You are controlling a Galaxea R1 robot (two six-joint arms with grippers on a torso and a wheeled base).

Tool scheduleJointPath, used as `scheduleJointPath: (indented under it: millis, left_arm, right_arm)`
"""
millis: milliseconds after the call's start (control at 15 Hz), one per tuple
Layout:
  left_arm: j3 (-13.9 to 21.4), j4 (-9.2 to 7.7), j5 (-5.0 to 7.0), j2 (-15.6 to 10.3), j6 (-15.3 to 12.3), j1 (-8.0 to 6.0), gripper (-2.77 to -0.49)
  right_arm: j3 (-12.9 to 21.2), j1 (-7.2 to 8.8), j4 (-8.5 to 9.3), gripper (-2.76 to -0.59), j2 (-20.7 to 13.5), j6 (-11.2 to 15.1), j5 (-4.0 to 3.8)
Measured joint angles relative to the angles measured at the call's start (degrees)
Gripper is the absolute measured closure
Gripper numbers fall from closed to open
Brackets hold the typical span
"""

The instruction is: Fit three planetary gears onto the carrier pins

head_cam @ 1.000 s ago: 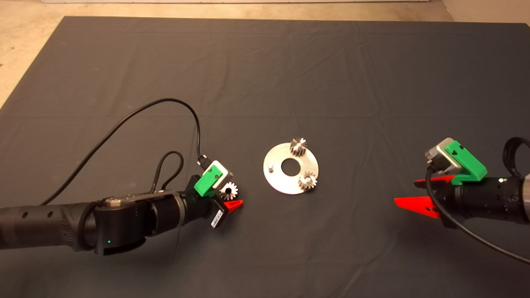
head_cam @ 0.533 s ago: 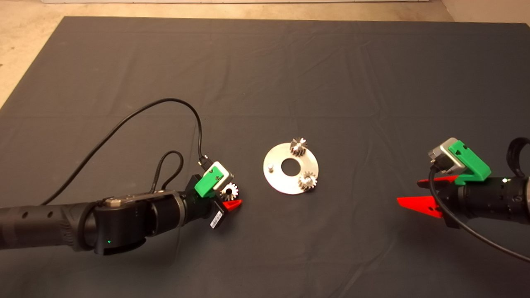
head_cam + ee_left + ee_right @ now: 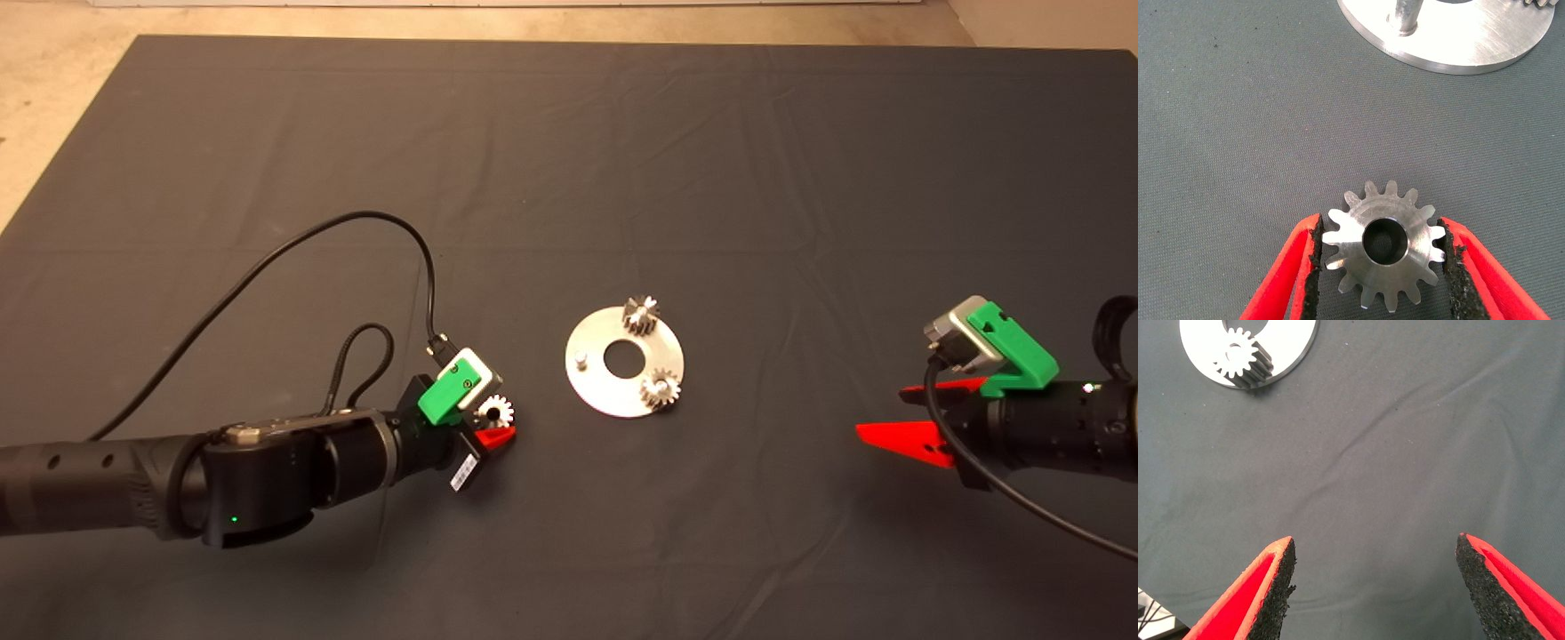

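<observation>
A bright silvery planetary gear (image 3: 1383, 243) lies flat on the mat left of the disc, and my left gripper (image 3: 1381, 225) is shut on it, pads touching its teeth on both sides. From above, that gear (image 3: 494, 412) shows beside the left gripper (image 3: 491, 421). The aluminium disc (image 3: 591, 380) carries one gear (image 3: 640, 316) on its far pin and another gear (image 3: 661, 388) on its near right pin. One carrier pin (image 3: 580, 359) on the disc's left side stands bare. My right gripper (image 3: 880, 411) hangs open, far right of the disc.
A black cable (image 3: 293, 258) loops over the mat behind the left arm. The right wrist view shows the disc's edge (image 3: 1293, 353) with a gear (image 3: 1241, 360) on it, and bare mat between the open fingers (image 3: 1275, 587).
The right gripper has drawn back a little to the right. The left gripper's near finger has closed in slightly on the silvery gear.
</observation>
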Motion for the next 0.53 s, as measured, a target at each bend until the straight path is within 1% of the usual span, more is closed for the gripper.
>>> scheduleJointPath:
  millis: [200,333,467,533]
  left_arm:
    - [0.0,0.00,-0.05,0.0,1.2,0.00,-1.03]
    - [0.0,0.00,-0.05,0.0,1.3,0.00,-1.01]
    - [0.0,0.20,-0.17,0.0,1.5,0.28,-1.01]
    - [0.0,0.20,-0.18,0.0,1.6,0.28,-0.95]
  right_arm:
    - [0.0,0.00,0.00,-1.78,0.0,0.0,0.04]
    - [0.0,0.00,0.00,-1.78,0.0,0.0,0.04]
    - [0.0,0.00,0.00,-1.78,0.0,0.0,0.06]
    - [0.0,0.00,0.00,-1.78,0.0,0.0,0.06]
